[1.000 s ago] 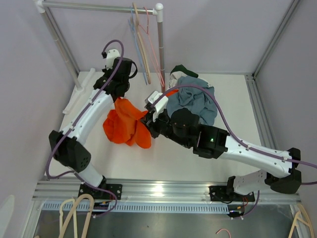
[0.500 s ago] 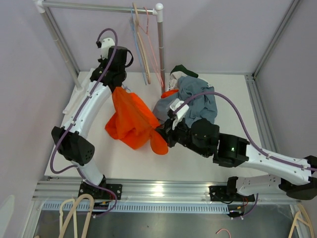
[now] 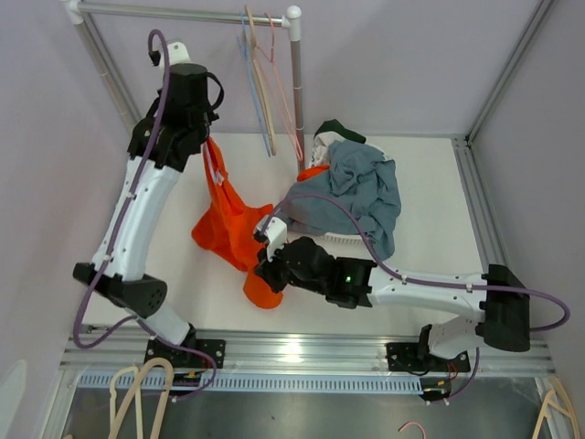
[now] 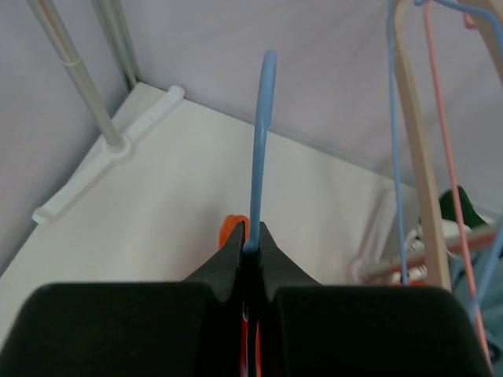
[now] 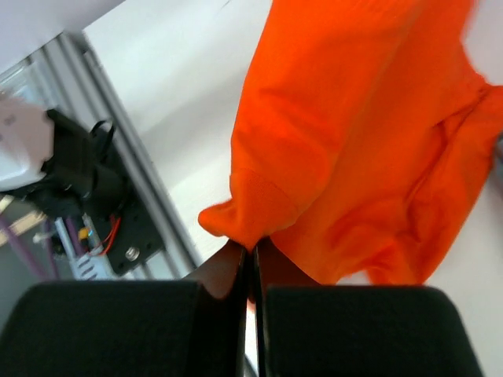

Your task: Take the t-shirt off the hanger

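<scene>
An orange t-shirt [image 3: 230, 224] hangs stretched from a blue hanger [image 4: 261, 141] down toward the table's front. My left gripper [image 3: 194, 137] is raised at the back left, shut on the hanger's hook [image 4: 253, 242]. My right gripper [image 3: 265, 277] is low near the front, shut on a fold of the orange t-shirt's edge [image 5: 259, 208]. The shirt fills the upper right wrist view [image 5: 369, 126]. Most of the hanger's body is hidden inside the shirt.
A clothes rack [image 3: 294, 82] with several hangers [image 3: 260, 82] stands at the back. A pile of grey-blue and other clothes [image 3: 356, 187] lies at the right middle. A white rack foot [image 4: 110, 149] runs along the left. The aluminium rail [image 3: 292, 352] borders the front.
My left gripper has lifted the hanger up and back to the left. My right gripper has pulled the shirt's edge toward the front, stretching the cloth out.
</scene>
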Available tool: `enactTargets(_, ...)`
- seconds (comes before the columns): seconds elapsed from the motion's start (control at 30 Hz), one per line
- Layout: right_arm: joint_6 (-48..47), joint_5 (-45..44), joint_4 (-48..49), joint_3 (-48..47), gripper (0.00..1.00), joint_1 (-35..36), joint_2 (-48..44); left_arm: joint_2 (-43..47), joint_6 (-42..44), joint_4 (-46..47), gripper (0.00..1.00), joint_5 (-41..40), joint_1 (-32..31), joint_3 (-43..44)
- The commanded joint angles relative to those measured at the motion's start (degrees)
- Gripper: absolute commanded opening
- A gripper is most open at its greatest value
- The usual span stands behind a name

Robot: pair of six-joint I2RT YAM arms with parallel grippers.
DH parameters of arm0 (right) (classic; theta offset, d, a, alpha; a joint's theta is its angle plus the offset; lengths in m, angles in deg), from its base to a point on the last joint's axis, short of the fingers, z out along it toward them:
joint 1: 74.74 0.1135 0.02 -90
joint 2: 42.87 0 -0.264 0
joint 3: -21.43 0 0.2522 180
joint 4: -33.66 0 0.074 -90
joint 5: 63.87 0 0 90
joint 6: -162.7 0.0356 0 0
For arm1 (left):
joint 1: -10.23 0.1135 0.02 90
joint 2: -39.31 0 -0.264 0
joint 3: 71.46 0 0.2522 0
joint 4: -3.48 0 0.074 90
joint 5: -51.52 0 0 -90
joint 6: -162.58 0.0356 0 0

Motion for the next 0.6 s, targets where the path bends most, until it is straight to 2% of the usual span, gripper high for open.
enactTargets(0.0, -1.0, -0.4, 7.7, -4.1, 0.0, -3.6, 1.1, 12.3, -2.7, -2.6, 0.01, 9.9, -1.2, -7.0)
enactTargets(0.07, -2.2, -1.0, 8.3, -5.8, 0.0, -5.7, 2.0, 17.8, -3.9, -1.7, 0.01, 19.4, -1.9, -13.8)
enactTargets(0.13, -3.5, -1.1, 8.5, -8.1, 0.0, -8.8, 2.4, 25.8, -4.1, -0.9, 0.01, 21.3, -3.3, -21.5)
enactTargets(0.23, -4.2, 0.1, 7.3, -11.6, 0.0, -11.8, 4.3, 34.4, -4.5, -4.0, 0.01, 21.6, -5.0, -25.8)
enactTargets(0.37, -3.5, 1.5, 3.8, -13.7, 0.0, -12.4, 7.1, 41.3, -3.2, -7.1, 0.01, 16.7, -5.1, -27.4)
enactTargets(0.4, -2.9, 2.7, 2.9, -14.6, 0.0, -12.6, 9.9, 41.8, -2.8, -7.5, 0.01, 12.6, -5.1, -27.4)
enactTargets(0.57, -0.9, 6.3, -8.1, -27.5, 0.0, -13.0, 23.7, 41.7, 0.4, -5.3, 0.01, 6.3, -4.9, -25.0)
